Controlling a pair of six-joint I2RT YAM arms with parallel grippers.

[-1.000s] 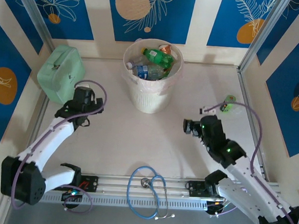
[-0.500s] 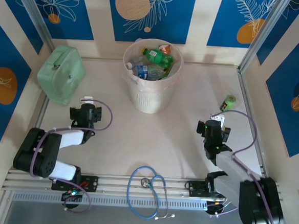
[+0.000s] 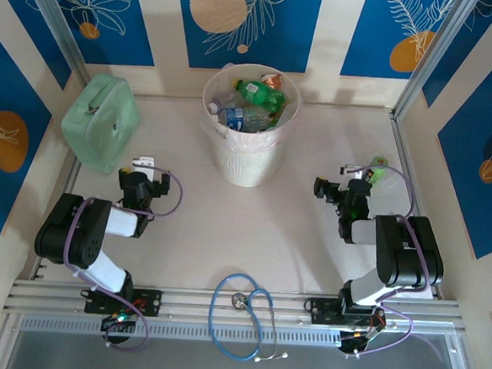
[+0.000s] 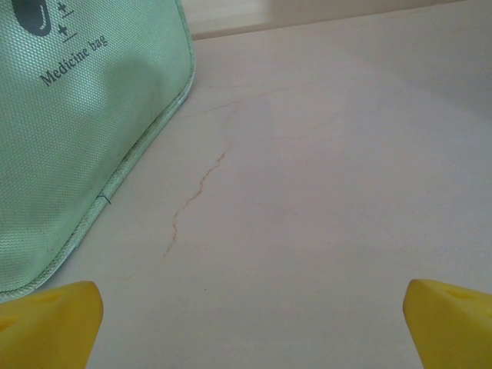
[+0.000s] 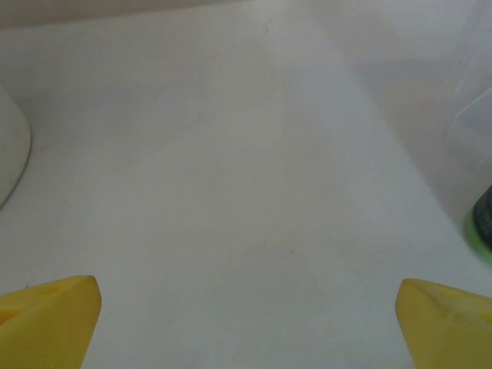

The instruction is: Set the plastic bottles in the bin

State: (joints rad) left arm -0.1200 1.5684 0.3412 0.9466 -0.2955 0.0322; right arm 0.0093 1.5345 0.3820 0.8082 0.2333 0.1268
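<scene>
Now | left end effector [image 4: 250, 319] spread | right end effector [image 5: 246, 315] spread | bare table [image 3: 293, 230] between, bin [image 3: 248, 159] beyond

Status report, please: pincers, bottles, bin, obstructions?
Left pincer open, empty. Right pincer open, empty. Plastic bottles heaped inside round cream-white plastic bin. Mint-green fabric medicine bag ahead-left of left pincer, not touching.
</scene>
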